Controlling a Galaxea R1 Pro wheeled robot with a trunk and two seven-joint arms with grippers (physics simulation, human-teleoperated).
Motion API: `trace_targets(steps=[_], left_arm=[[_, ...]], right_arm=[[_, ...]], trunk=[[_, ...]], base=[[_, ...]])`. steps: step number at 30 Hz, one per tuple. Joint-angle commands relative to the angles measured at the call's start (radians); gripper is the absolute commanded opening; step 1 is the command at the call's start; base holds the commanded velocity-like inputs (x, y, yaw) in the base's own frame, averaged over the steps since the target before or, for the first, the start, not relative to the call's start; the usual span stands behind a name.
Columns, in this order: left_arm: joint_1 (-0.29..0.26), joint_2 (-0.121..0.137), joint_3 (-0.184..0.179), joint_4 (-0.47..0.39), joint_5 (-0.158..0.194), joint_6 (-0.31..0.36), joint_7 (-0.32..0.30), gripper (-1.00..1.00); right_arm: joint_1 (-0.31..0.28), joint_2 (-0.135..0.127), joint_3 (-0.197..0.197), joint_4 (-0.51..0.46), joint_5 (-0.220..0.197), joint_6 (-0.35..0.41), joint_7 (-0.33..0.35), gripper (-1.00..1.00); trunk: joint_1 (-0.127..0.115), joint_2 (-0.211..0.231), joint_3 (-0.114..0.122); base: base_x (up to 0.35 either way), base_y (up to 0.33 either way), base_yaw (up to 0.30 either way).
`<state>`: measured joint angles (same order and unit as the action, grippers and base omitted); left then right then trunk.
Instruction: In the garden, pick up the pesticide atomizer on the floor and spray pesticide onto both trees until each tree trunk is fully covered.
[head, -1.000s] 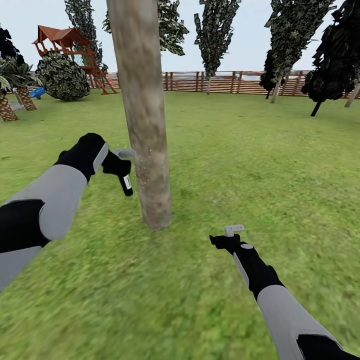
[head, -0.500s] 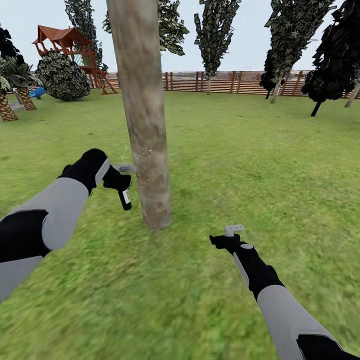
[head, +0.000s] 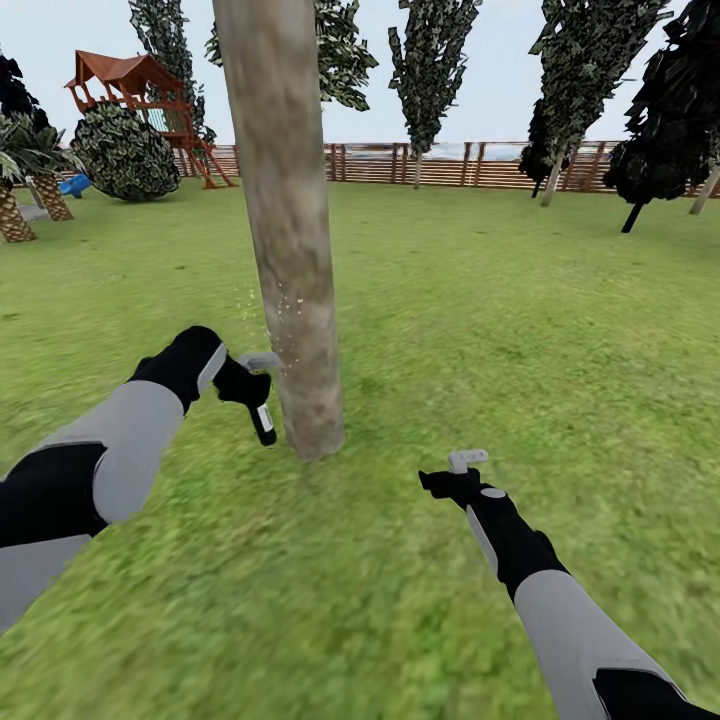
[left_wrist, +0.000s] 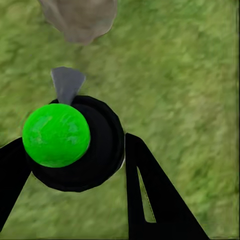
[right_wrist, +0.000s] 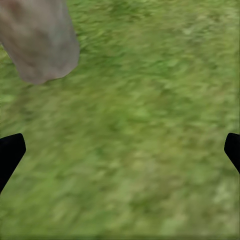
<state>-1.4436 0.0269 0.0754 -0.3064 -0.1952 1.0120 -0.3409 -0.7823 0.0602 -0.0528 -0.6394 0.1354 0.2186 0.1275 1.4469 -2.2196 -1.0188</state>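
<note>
A thick mottled beige-grey tree trunk (head: 290, 230) rises from the lawn just ahead of me, and its base shows in the left wrist view (left_wrist: 80, 17) and the right wrist view (right_wrist: 40, 42). My left gripper (head: 252, 385) is shut on the black pesticide atomizer (head: 262, 418) with its white patch, held low beside the trunk's left side. In the left wrist view the atomizer (left_wrist: 75, 145) shows a black round body with a bright green top and a grey nozzle aimed at the trunk. Fine pale specks dot the bark above the nozzle. My right gripper (head: 462, 470) hangs open over bare grass.
A brown slat fence (head: 450, 165) bounds the lawn at the back. A red playhouse (head: 140, 95), a round bush (head: 125, 150) and a short palm (head: 15, 190) stand at the far left. Dark conifers (head: 660, 130) line the back right.
My left arm has lowered along the trunk, carrying the atomizer from mid-height down toward the trunk's base. The right arm has not moved.
</note>
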Motion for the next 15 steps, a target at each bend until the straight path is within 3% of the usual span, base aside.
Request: trace_targets(steps=[1,4,7,12,15], left_arm=[[0.01,0.0,-0.002,-0.002,-0.015,0.002,-0.045,-1.0],[0.016,0.007,-0.059,-0.011,-0.019,0.001,-0.085,-1.0],[0.023,0.022,-0.074,-0.006,-0.024,-0.001,-0.083,-1.0],[0.158,-0.019,-0.074,-0.016,-0.023,-0.052,-0.068,-1.0],[0.224,-0.03,-0.069,-0.016,-0.019,-0.145,-0.015,-1.0]], right_arm=[[0.0,0.001,-0.006,-0.001,0.01,0.005,0.007,1.0],[-0.001,0.001,-0.006,0.0,0.01,0.005,0.007,1.0],[0.0,0.001,-0.006,0.0,0.01,0.005,0.007,1.0],[0.0,0.001,-0.006,0.0,0.01,0.005,0.007,1.0],[0.0,0.001,-0.006,0.0,0.01,0.005,0.007,1.0]], trunk=[[0.0,0.0,-0.001],[0.0,0.0,-0.001],[0.0,0.0,-0.001],[0.0,0.0,-0.001],[0.0,0.0,-0.001]], base=[[0.0,0.0,0.0],[0.0,0.0,0.0],[0.0,0.0,0.0],[0.0,0.0,0.0],[0.0,0.0,0.0]])
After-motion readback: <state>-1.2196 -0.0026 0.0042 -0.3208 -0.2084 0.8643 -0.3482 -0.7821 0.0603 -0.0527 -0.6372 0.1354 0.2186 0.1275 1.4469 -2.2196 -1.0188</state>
